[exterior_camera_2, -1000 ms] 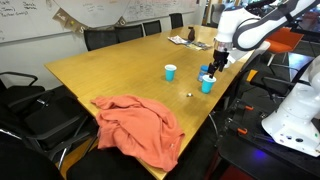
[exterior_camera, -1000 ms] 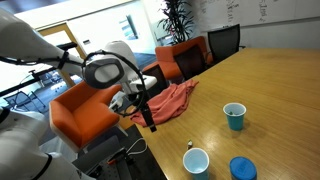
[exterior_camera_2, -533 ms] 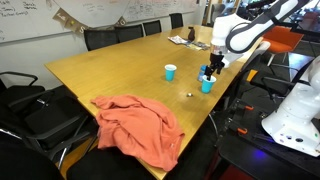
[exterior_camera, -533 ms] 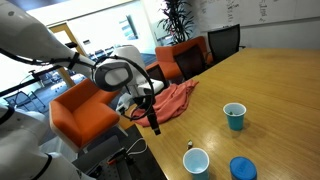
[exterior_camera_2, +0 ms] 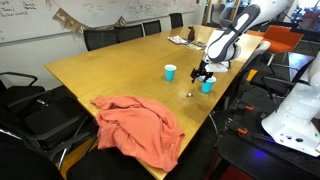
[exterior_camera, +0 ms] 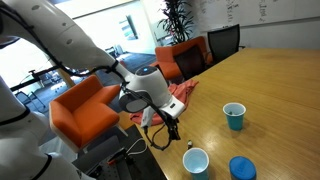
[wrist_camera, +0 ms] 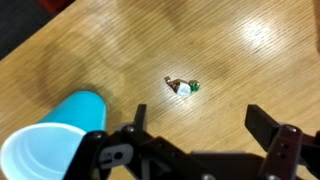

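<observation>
In an exterior view an orange chair [exterior_camera: 85,110] stands at the left, off the table [exterior_camera: 260,80]. A red cloth [exterior_camera: 175,100] hangs over the table's edge next to it. The gripper [exterior_camera: 172,132] hangs well above the wood near that same edge, with its jaws wide open and nothing in them. Just to its right lies a small thing [exterior_camera: 187,144]. A light blue cup [exterior_camera: 196,160] stands upright close by the small thing. Farther right is another cup [exterior_camera: 234,116], more toward the middle of the table. A blue round thing [exterior_camera: 243,168] sits at the bottom right.

From the other side, the cloth [exterior_camera_2: 140,125] lies at the table's [exterior_camera_2: 110,60] near corner. The other cup [exterior_camera_2: 171,72] stands well apart from it. The small thing [exterior_camera_2: 190,94] lies near the right edge, with the cup [exterior_camera_2: 207,85] just beside it and the gripper [exterior_camera_2: 203,74] above them.

In the wrist view the cup [wrist_camera: 50,130] is at the lower left. The small thing [wrist_camera: 182,87] lies in the middle on bare table [wrist_camera: 80,40]. It is brown with a white bit and a green bit. The gripper [wrist_camera: 200,130] is well above it, not touching.

There is writing on the whiteboards [exterior_camera_2: 40,15], but it is too small to read. I see no words on the cups.
</observation>
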You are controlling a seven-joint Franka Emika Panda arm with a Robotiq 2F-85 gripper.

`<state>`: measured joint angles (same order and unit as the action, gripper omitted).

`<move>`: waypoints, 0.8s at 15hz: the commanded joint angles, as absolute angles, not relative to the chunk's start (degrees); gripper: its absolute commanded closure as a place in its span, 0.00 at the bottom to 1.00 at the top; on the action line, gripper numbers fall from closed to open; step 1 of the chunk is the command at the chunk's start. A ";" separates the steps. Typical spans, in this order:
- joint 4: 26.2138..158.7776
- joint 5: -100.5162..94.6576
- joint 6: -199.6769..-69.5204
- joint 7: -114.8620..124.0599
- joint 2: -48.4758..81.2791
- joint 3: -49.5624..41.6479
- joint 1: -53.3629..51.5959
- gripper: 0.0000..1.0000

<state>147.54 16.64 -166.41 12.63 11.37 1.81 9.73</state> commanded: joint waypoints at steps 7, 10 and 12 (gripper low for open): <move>138.75 24.98 -180.54 10.39 28.69 4.82 7.59 0.00; 137.79 22.64 -179.72 14.12 30.92 0.95 4.47 0.00; 136.94 22.39 -180.36 14.82 32.26 1.38 4.59 0.00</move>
<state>138.47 23.47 -178.97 12.16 30.36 2.01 5.74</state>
